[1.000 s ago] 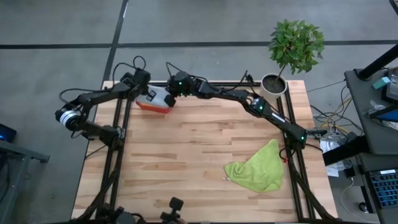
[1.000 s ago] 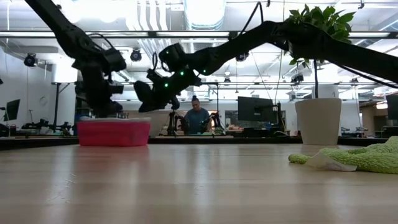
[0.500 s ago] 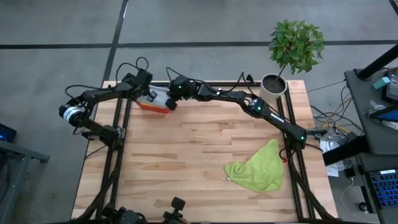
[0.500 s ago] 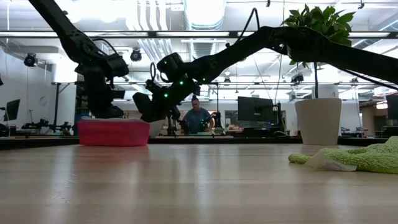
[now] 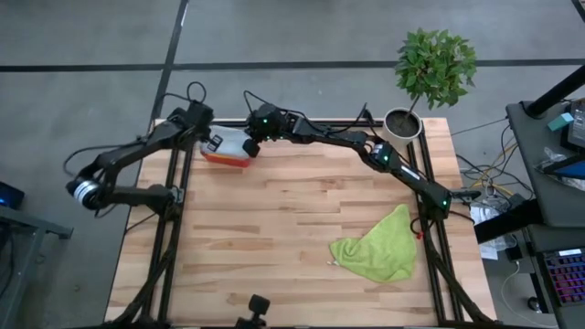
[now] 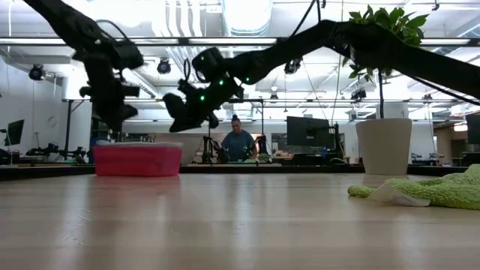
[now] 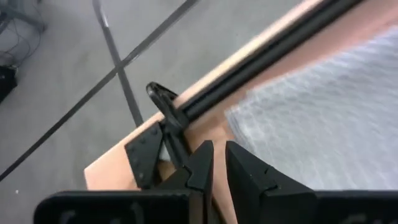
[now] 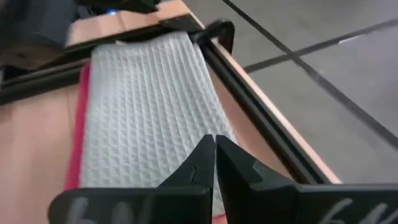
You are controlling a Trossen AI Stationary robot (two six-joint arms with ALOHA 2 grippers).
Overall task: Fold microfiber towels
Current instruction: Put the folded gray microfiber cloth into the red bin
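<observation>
A lime green microfiber towel (image 5: 379,247) lies crumpled on the table near the right edge, also in the low view (image 6: 439,191). A grey towel (image 8: 146,118) lies flat inside the pink-red bin (image 5: 222,157) at the far left of the table. My right gripper (image 8: 215,149) hovers shut over that towel, clear above the bin (image 6: 137,159) in the low view. My left gripper (image 7: 219,163) hangs above the bin's far left corner; only a thin slit shows between its fingers, with nothing in it. The grey towel (image 7: 323,124) lies beside it.
A potted plant (image 5: 430,78) stands at the far right corner. Black frame rails (image 5: 174,192) run along the table's left and right sides and its far edge. Bare wood spans the middle (image 5: 292,219). A person sits in the room beyond the table (image 6: 238,142).
My left gripper has risen from just over the bin and drawn back toward the table's far left corner. My right gripper dipped toward the bin half a second ago and has come back up to about where it was.
</observation>
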